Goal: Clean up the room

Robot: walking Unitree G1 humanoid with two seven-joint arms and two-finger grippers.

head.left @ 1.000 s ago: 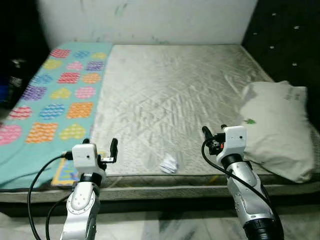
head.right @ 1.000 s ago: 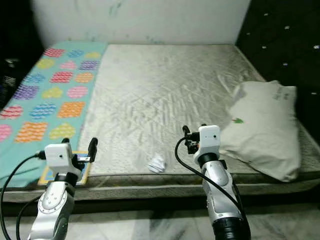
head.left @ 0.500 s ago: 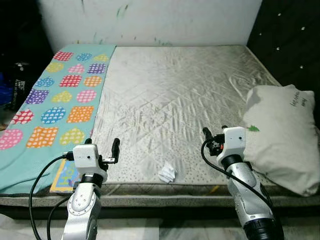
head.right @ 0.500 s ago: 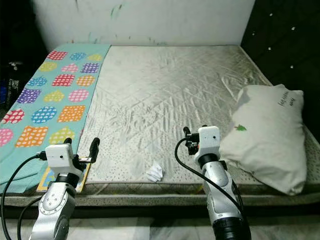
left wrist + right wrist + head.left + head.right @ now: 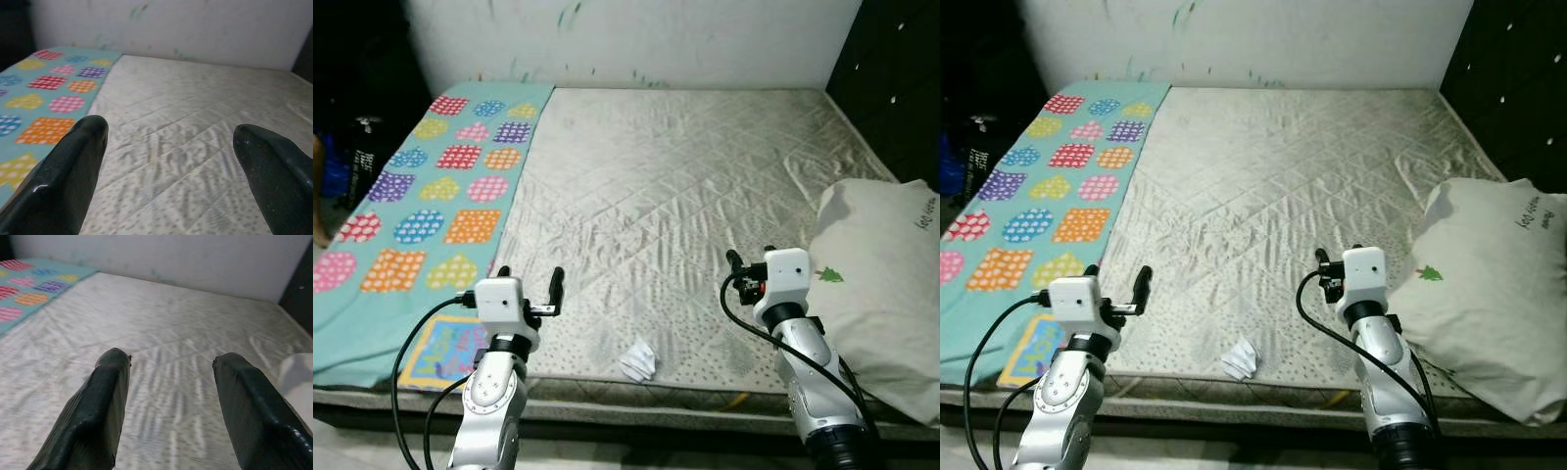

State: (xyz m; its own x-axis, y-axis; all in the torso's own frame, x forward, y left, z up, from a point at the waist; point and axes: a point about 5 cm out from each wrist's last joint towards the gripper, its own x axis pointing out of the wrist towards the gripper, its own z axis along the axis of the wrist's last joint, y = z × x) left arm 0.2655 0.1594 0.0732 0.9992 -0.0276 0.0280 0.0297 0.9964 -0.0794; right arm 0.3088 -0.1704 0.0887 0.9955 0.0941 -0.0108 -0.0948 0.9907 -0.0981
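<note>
Left eye view showed the cleanup barely begun: a crumpled white paper (image 5: 639,359) was left lying near the front edge of the mattress (image 5: 685,196), between the left gripper (image 5: 530,292) and right gripper (image 5: 744,274), both held spread and empty.

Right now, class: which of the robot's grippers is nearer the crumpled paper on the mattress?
Right. The right gripper hovers just to the robot's right of the paper; the left gripper hovers a little farther off, to its left.
</note>
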